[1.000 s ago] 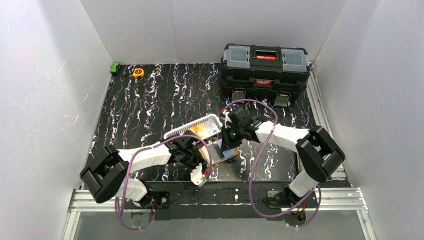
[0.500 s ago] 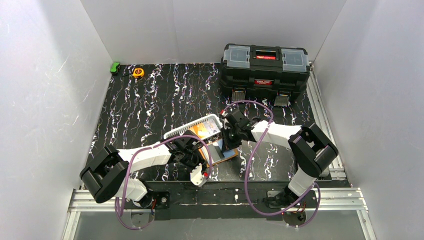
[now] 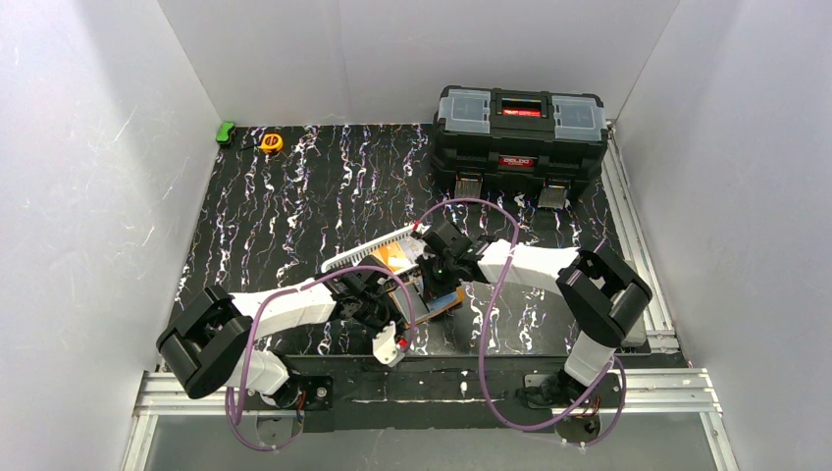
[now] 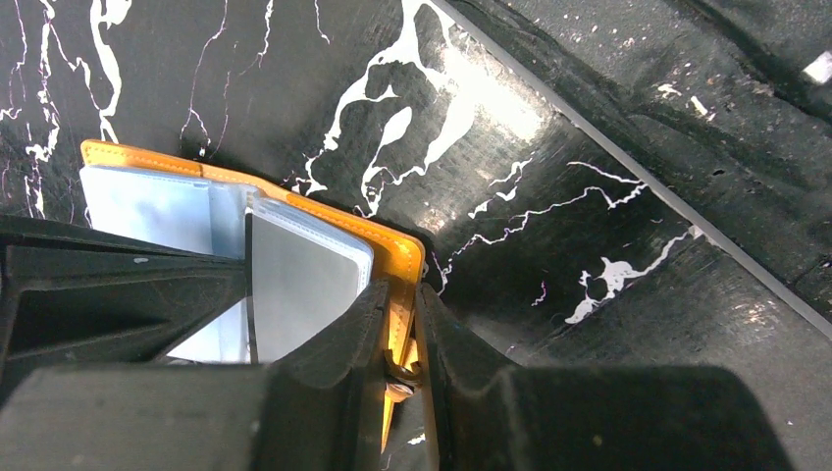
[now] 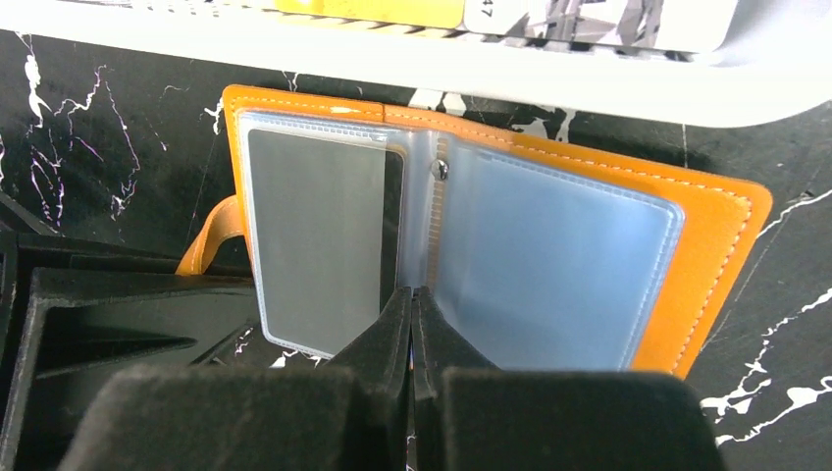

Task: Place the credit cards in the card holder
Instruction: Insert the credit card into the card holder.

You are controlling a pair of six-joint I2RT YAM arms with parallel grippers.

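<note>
The black, white-veined marbled table (image 3: 294,196) is carrying a black plastic toolbox (image 3: 520,137). Well left of the toolbox, a round yellow tape measure (image 3: 271,142) and a small green object (image 3: 227,131) are sitting. In front of the toolbox, a white slotted plastic basket (image 3: 365,251) is resting, and an orange leather-like folding card holder (image 5: 721,211) is lying open just in front of it.

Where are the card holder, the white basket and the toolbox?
card holder (image 5: 721,221): right wrist view, on the orange cover, right side.
white basket (image 5: 392,54): right wrist view, on its near rim.
toolbox (image 3: 520,137): top external view, on the middle of its black body.
</note>
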